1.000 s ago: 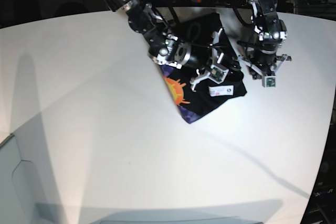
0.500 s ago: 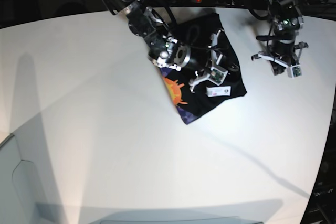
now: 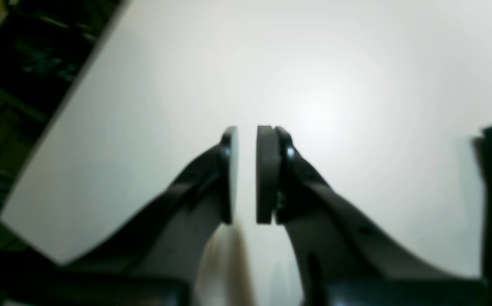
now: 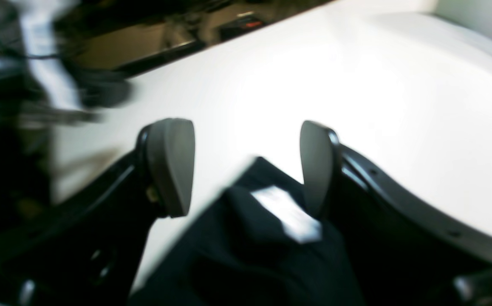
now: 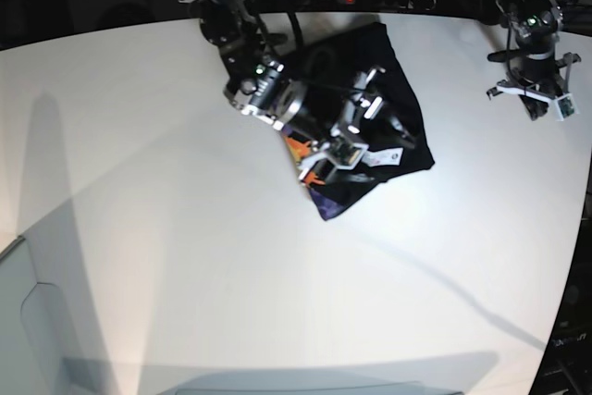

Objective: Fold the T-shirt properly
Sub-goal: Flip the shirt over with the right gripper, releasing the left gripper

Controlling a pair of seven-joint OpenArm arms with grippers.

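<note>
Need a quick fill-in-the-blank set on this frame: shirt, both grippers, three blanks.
1. The right gripper hangs over the T-shirt with its jaws ____.
2. The left gripper holds ____ between its nearly closed pads.
3. The small label on the black cloth is ____ in colour.

Missing words: open; nothing; white

T-shirt (image 5: 393,99): 1 | label (image 5: 386,158): 1, blurred | table (image 5: 185,275): 1
</note>
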